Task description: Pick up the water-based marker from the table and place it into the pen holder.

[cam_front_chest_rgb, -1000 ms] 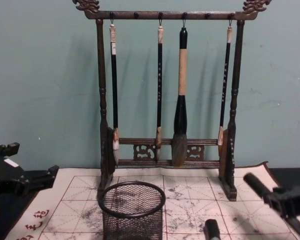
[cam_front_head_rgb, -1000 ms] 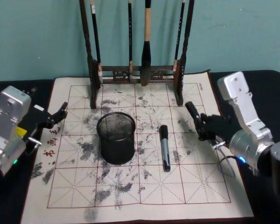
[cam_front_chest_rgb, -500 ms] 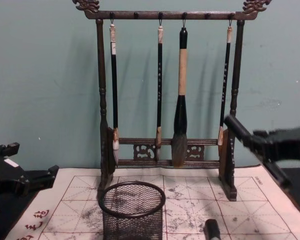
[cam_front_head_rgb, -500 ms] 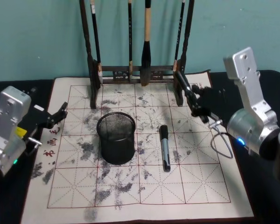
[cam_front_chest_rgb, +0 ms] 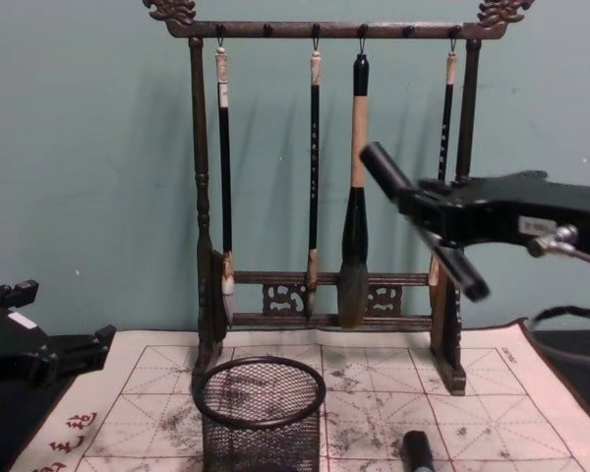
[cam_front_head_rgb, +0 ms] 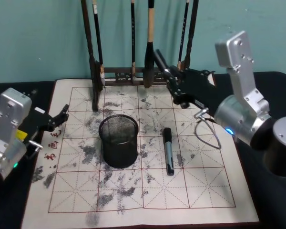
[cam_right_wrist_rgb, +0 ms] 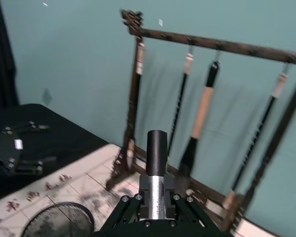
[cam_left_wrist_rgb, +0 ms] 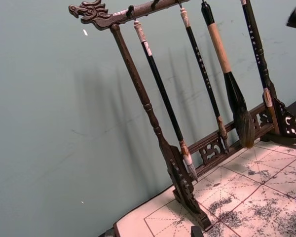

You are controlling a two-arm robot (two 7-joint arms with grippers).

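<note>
Head view: the right gripper (cam_front_head_rgb: 173, 80) hangs before the brush rack (cam_front_head_rgb: 93, 71), jaws closed on a marker. Another marker (cam_front_head_rgb: 168, 150) lies beside the pen holder (cam_front_head_rgb: 118, 141). The left gripper (cam_front_head_rgb: 61, 115) sits parked at the left; its jaws are open and empty.

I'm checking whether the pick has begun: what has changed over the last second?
The right gripper rose from low over the right edge of the mat and swung toward the robot's left. It now hangs closed on a marker, high in front of the brush rack. That marker was already held. The other marker lies as before, to the right of the pen holder, and the left gripper stays parked at the mat's left edge.
</note>
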